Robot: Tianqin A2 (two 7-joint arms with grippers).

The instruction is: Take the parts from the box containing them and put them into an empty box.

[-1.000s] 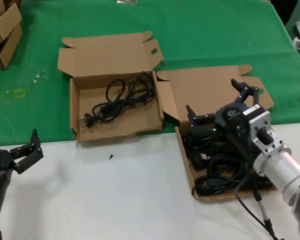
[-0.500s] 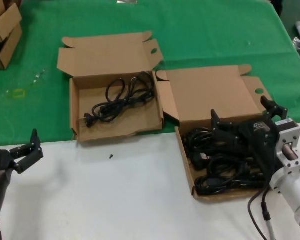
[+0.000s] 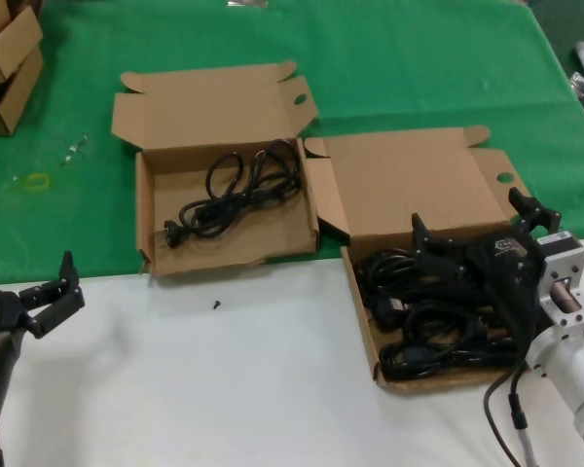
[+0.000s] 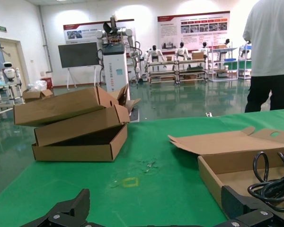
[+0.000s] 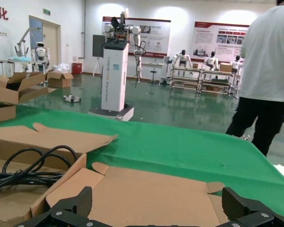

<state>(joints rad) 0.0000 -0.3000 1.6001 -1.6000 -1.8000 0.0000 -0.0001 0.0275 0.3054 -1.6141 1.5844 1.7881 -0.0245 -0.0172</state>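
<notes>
The box with the low uneven front edge (image 3: pixel 229 255) lies left of centre on the green cloth and holds one black power cord (image 3: pixel 236 187). The box with the straight upright front wall (image 3: pixel 367 326) lies at the right and holds several black cords (image 3: pixel 409 321). My right gripper (image 3: pixel 470 216) is open and empty, low over that box's cords, its fingers towards the open lid (image 5: pixel 151 189). My left gripper (image 3: pixel 51 287) is open and empty, parked at the table's front left. The left wrist view shows the left box (image 4: pixel 213 172) and its cord (image 4: pixel 270 185).
Small stacked cartons (image 3: pixel 5 58) stand at the far left corner, also in the left wrist view (image 4: pixel 75 125). A small black speck (image 3: pixel 215 305) lies on the white tabletop. A yellow mark (image 3: pixel 36 181) is on the green cloth. A person (image 5: pixel 267 71) stands beyond the table.
My right gripper has moved right and down from the lid's middle to low over the right box's cords, then stayed still. The left arm and both boxes have not moved.
</notes>
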